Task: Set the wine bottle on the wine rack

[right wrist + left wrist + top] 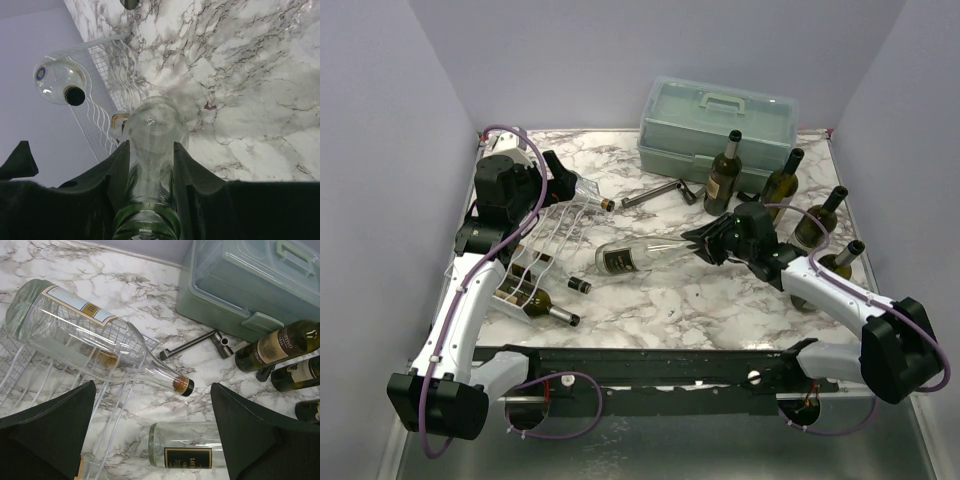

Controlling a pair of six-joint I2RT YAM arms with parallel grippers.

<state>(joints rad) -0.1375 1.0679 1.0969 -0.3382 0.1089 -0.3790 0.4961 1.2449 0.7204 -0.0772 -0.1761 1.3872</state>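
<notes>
Glass wine bottle (625,258) pinched by the neck, not on the wine rack (560,228) yet

From the top camera: slanting mid-table, base toward 9 o'clock, neck toward 3 o'clock and squeezed tight in the right gripper (700,240). Same story up close from the right wrist, with black fingers (117,170) hugging the clear neck on both sides. Neck lifted off the marble table (720,310); base still touching it? Can't tell. Sitting just beside the white wire rack at 9 o'clock, not in any cradle.

Lying on the rack: a second clear bottle (575,188) at the far end, about 10 o'clock, plus a dark green bottle (535,303) at the near end, around 8 o'clock. Hanging right by that far clear one, the left gripper (555,172), jaws spread wide with nothing between them.

Elsewhere: pale green toolbox (717,125) at 12 to 1 o'clock, four dark bottles (724,175) standing around 2 to 3 o'clock, small metal tool (655,195) lying near the toolbox.
</notes>
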